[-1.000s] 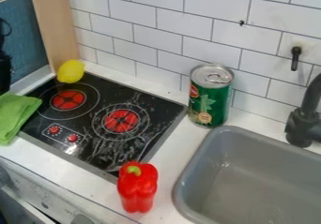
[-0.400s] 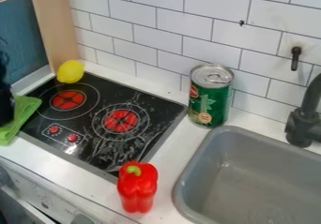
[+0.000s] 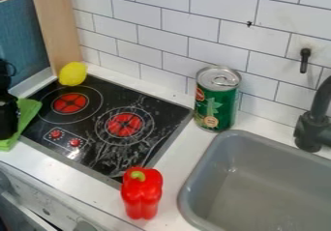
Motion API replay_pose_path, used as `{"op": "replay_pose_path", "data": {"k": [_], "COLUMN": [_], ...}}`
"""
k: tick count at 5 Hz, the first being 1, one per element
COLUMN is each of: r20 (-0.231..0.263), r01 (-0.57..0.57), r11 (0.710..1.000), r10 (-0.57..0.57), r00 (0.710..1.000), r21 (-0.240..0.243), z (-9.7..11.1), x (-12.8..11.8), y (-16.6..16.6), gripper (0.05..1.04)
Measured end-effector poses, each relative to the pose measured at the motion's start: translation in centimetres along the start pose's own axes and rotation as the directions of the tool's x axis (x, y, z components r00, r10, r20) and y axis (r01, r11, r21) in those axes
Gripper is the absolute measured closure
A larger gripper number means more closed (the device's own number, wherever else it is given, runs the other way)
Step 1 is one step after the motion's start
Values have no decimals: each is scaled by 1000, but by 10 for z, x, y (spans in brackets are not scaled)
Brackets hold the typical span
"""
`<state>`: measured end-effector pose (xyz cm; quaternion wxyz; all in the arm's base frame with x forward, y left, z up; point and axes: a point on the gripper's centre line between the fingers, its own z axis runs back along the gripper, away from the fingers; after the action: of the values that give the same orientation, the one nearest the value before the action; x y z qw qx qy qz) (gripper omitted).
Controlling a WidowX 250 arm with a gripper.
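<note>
Bright, soft light leaves glare on the stovetop [image 3: 97, 145].

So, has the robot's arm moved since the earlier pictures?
Yes, the black arm has come down at the left edge: its lowest visible part was about level with the stove's left burner, and is now about level with the red knobs.

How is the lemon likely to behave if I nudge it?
The lemon would probably roll rather than slide, given its rounded sides. It looks plump and undented, so I'd expect it to keep its shape under a light push. Its path may curve, since its outline looks longer than it is wide.
</note>
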<state>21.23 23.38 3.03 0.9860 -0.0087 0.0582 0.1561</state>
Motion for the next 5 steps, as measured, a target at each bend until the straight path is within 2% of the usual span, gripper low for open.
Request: {"op": "replay_pose_path", "data": {"k": [1,2,3,4,5], "r20": [34,48,43,5,-20], "r01": [-4,28,127,175,209], "r11": [997,970,927,916,918], "r10": [6,-16,-119,-185,-229], "r00": [999,999,992,983,973], "r21": [-71,-243,-353,-361,-337], "z": [1,9,15,11,5], "x": [8,13,9,-17,-40], "y": [-25,-70,-129,-172,-208], "gripper": [83,83,83,83,83]}}
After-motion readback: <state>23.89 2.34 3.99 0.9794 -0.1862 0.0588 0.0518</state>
